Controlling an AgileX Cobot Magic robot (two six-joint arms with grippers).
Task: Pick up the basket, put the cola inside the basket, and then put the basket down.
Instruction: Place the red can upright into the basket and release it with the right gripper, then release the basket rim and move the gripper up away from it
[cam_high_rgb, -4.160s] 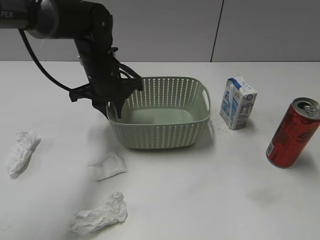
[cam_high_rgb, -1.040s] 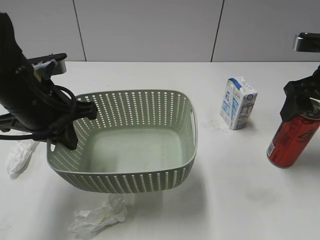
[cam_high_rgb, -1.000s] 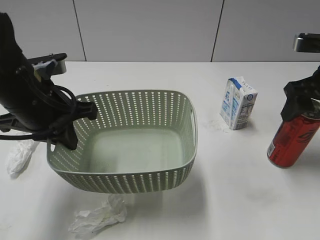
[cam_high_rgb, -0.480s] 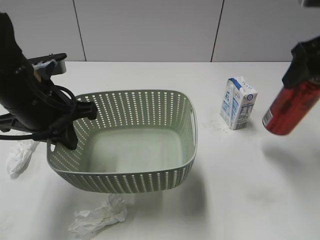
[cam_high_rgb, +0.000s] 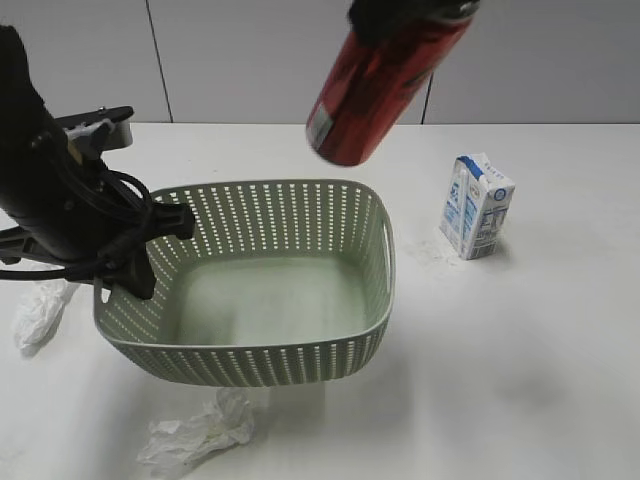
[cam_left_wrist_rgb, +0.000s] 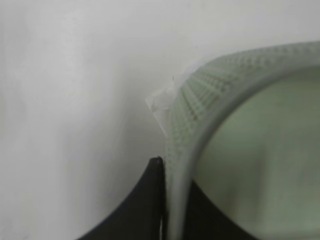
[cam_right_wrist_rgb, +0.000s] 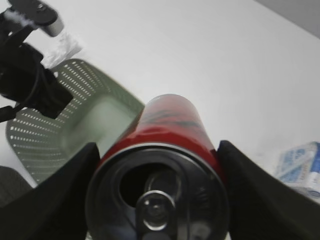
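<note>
Can carried tilted above the raised basket.

The right gripper (cam_right_wrist_rgb: 157, 200) pinches the can (cam_high_rgb: 375, 80) near its top; smooth, rigid metal, likely slippery, its long axis slants down-left from the gripper toward the basket (cam_high_rgb: 265, 285). The left gripper (cam_left_wrist_rgb: 160, 200) clamps the stiff, light basket's rim, holding it off the tabletop (cam_high_rgb: 520, 380).

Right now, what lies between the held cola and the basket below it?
Nothing: in the exterior view only open air separates the cola from the basket; the right wrist view agrees.
</note>
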